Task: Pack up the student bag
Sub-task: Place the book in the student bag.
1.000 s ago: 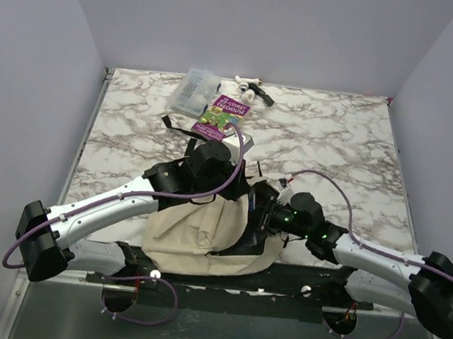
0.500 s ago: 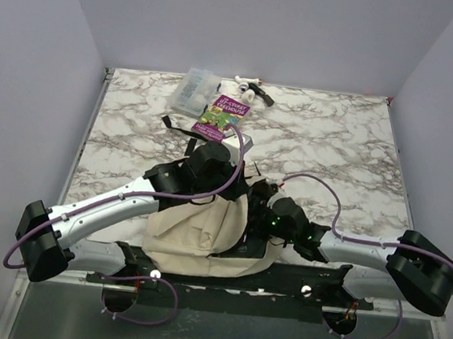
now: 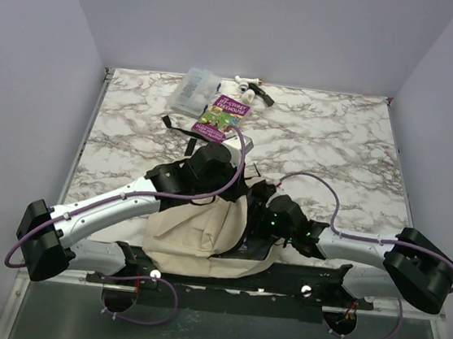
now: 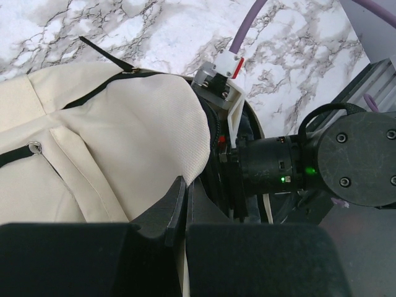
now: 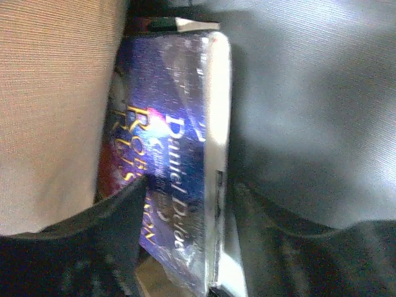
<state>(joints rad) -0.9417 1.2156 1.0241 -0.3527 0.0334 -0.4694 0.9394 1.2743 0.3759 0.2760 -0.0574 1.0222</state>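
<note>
While left end effector [image 4: 184, 187] pinches the student bag [image 4: 124, 136], right end effector [image 5: 189, 185] reaches inside, parted astride a book [image 5: 167, 111].

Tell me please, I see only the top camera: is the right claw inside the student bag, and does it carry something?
Observer: Yes. Its wrist camera shows the right claw inside the student bag, with a blue book between its fingers. I cannot tell if it grips the book.
Operator: Which book is it?
Observer: It reads Daniel Defoe in white letters; the title is partly hidden.
Operator: And does the left claw hold the bag?
Observer: The left claw is shut on the rim of the beige flap.
</note>
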